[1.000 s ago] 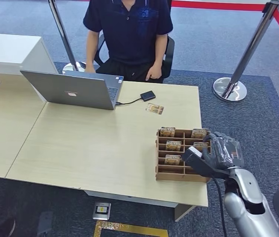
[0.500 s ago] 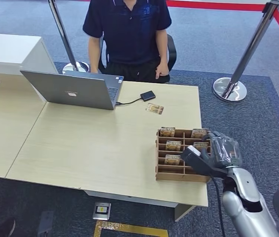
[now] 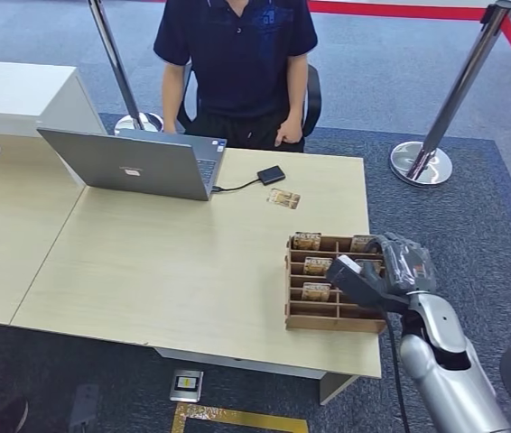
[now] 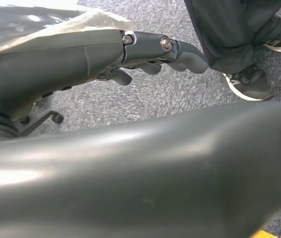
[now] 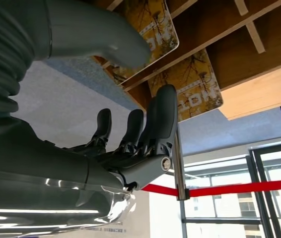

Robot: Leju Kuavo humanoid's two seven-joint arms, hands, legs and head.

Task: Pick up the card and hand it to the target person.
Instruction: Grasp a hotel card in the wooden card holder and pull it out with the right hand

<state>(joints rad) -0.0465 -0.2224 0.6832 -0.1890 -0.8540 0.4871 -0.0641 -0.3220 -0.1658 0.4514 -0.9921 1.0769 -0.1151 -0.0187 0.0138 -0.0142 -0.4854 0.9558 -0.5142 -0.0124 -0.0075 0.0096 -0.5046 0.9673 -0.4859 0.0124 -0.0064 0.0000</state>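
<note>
A brown divided card box (image 3: 293, 317) stands near the table's right front corner, with patterned cards (image 3: 318, 266) upright in its slots. My right hand (image 3: 393, 266) reaches in over the box's right column. Up close, its thumb (image 5: 105, 42) lies by one card (image 5: 158, 20) and its dark fingers (image 5: 161, 119) touch the edge of a second card (image 5: 202, 91); thumb and fingers stand apart and grip nothing. One loose card (image 3: 284, 198) lies flat on the table near the seated person (image 3: 239, 54). My left hand (image 4: 94, 54) hangs over grey carpet, holding nothing.
A grey laptop (image 3: 130, 164) sits open at the table's far left, cabled to a small black device (image 3: 270, 175). Chrome stanchions (image 3: 421, 162) stand on the carpet to the right and behind the laptop. A person's shoe (image 4: 249, 82) is on the floor near my left hand.
My right hand has edged forward and left, deeper over the box's right column. The person still sits with hands near the table edge.
</note>
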